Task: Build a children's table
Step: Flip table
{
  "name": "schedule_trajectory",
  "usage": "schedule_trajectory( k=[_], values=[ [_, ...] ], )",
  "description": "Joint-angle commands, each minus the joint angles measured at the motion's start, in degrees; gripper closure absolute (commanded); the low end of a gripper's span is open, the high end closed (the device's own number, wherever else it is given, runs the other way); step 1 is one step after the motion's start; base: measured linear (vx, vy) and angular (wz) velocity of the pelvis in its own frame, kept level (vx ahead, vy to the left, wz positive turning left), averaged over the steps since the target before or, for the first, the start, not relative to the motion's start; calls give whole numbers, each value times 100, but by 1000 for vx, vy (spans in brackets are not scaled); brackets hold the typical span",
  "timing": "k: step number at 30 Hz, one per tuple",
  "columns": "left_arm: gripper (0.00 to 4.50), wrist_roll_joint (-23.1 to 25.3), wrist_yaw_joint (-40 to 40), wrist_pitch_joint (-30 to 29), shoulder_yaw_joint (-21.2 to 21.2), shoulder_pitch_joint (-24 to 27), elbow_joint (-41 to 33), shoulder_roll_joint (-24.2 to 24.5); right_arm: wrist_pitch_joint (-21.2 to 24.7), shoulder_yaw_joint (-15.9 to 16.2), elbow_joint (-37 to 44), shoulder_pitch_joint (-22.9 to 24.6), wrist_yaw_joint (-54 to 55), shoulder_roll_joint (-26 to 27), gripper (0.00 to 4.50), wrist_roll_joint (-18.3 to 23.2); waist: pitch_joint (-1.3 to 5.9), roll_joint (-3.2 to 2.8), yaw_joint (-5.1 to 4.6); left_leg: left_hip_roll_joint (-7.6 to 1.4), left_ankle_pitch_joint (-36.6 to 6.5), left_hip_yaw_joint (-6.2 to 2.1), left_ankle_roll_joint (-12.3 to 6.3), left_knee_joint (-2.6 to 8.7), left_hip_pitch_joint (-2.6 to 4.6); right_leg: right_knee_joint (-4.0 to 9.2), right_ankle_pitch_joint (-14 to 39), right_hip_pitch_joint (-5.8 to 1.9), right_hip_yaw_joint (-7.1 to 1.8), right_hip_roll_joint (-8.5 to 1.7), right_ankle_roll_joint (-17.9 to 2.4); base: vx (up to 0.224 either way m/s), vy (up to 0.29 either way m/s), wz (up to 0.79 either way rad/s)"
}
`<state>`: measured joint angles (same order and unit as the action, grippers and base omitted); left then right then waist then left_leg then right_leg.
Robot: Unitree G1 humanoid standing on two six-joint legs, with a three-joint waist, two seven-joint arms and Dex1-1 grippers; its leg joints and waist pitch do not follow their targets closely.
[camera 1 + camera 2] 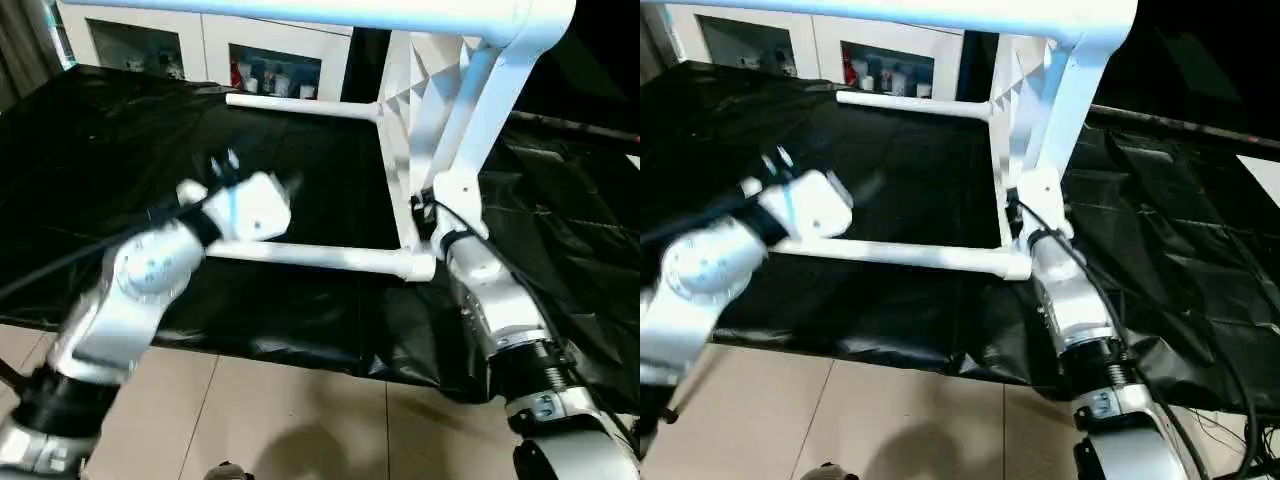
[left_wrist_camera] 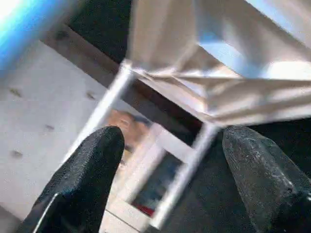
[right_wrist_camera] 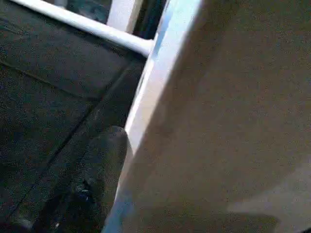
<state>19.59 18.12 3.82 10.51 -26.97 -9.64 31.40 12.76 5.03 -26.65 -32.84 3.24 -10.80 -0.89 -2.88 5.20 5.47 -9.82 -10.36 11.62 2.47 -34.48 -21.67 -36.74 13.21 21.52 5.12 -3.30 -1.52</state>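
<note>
The children's table (image 1: 430, 120) stood on its side near the black-covered table's (image 1: 90, 150) front edge. The left hand (image 2: 170, 179) hung open, clear. The right hand (image 1: 428, 212) met the tabletop's edge; grip undeterminable.

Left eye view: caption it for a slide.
White table tipped on its side on black sheeting, right gripper at its edge.

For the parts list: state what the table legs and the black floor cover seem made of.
Table legs: probably smooth white plastic tube, with an even, slightly glossy surface. Black floor cover: likely thin plastic sheet or film, given its creases and shiny highlights.
</note>
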Motion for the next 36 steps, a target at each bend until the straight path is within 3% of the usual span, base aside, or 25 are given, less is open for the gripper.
schedule_trajectory(
  k=[1, 3, 5, 7, 10, 14, 17, 19, 20, 21, 23, 25, 30, 31, 34, 36],
  values=[
    [74, 90, -129, 153, -119, -125, -19, -16, -137, -39, -169, -43, -51, -34, 166, -61, 337, -91, -8, -424, -816, -236, 353, 414, 145, 368, 51, -189, -426, -594, -667, 0, 0, 0],
    [74, 313, -367, 360, -161, -193, -127, 15, -225, -54, -273, -63, -58, -15, 166, -63, 336, -90, -13, -423, -822, -236, 349, 411, 139, 367, 58, -189, -426, -592, -680, 0, 0, 0],
    [74, 426, -555, 492, -237, -237, -279, 11, -305, -64, -285, -65, -88, 12, 202, -52, 350, -66, -6, -431, -673, -236, 269, 393, 126, 340, -99, -195, -427, -594, -693, 0, 0, 0],
    [74, 659, -787, 635, -264, -313, -330, 41, -380, -55, -324, -78, -136, 20, 208, -66, 345, -70, -6, -432, -660, -232, 244, 385, 114, 334, -139, -186, -429, -594, -705, 0, 0, 0],
    [74, 915, -968, 681, -268, -430, -280, 77, -477, -56, -373, -96, -156, 29, 216, -88, 335, -73, -7, -434, -766, -237, 262, 389, 120, 345, 36, -179, -424, -592, -695, 0, 0, 0],
    [74, 1425, -1437, 667, -390, -762, -88, 121, -622, -16, -403, -125, -170, 20, 228, -149, 334, -84, -13, -430, -773, -237, 269, 385, 119, 349, 68, -166, -426, -590, -689, 0, 0, 0],
    [74, 1518, -1511, 669, -394, -848, 8, 148, -651, -8, -387, -122, -171, 21, 230, -165, 343, -76, -10, -425, -714, -239, 256, 376, 118, 337, -22, -171, -424, -590, -699, 0, 0, 0],
    [74, 1724, -1604, 451, -320, -1105, 382, 127, -712, -5, -370, -133, -165, 27, 230, -196, 350, -56, 1, -419, -631, -238, 232, 368, 121, 322, -94, -170, -420, -588, -721, 0, 0, 0],
    [74, 1862, -1703, 300, -301, -1247, 566, 99, -725, 17, -348, -145, -160, 24, 230, -238, 347, -81, 3, -413, -624, -234, 228, 364, 119, 320, -101, -168, -426, -593, -733, 0, 0, 0],
    [74, 1862, -1703, 300, -301, -1247, 566, 99, -725, 17, -348, -145, -160, 24, 230, -238, 352, -75, 2, -417, -621, -239, 230, 364, 120, 319, -103, -174, -425, -599, -740, 0, 0, 0],
    [74, 1983, -1832, 186, -311, -1477, 889, 18, -756, 46, -263, -175, -173, 19, 230, -303, 353, -120, -4, -415, -598, -244, 236, 369, 111, 315, -174, -173, -422, -593, -772, 0, 0, 0],
    [74, 2054, -1889, 63, -305, -1656, 1185, -35, -764, 60, -135, -208, -184, 1, 231, -334, 362, -93, 2, -406, -512, -240, 194, 358, 104, 301, -359, -189, -424, -596, -824, 0, 0, 0],
    [74, 2084, -1886, 67, -243, -1794, 1507, -71, -777, 50, -9, -220, -195, -19, 231, -339, 373, -90, 8, -409, -404, -244, 90, 347, 102, 287, -521, -204, -421, -612, -902, 0, 0, 0],
    [74, 2134, -1899, 78, -203, -1840, 1574, -66, -790, 57, -1, -234, -196, -30, 231, -353, 374, -157, 19, -411, -402, -250, 91, 348, 110, 280, -553, -196, -420, -611, -924, 0, 0, 0],
    [74, 2106, -1952, 71, -230, -1891, 1623, -109, -810, 50, -17, -259, -195, -41, 231, -357, 370, -128, 19, -413, -418, -244, 82, 349, 114, 284, -606, -200, -419, -603, -964, 0, 0, 0],
    [101, 2027, -1969, 44, -283, -1908, 1612, -169, -816, 41, -17, -270, -201, -53, 231, -355, 367, -115, 16, -419, -443, -244, 82, 349, 110, 288, -565, -205, -421, -614, -984, 0, 0, 0]
  ],
)
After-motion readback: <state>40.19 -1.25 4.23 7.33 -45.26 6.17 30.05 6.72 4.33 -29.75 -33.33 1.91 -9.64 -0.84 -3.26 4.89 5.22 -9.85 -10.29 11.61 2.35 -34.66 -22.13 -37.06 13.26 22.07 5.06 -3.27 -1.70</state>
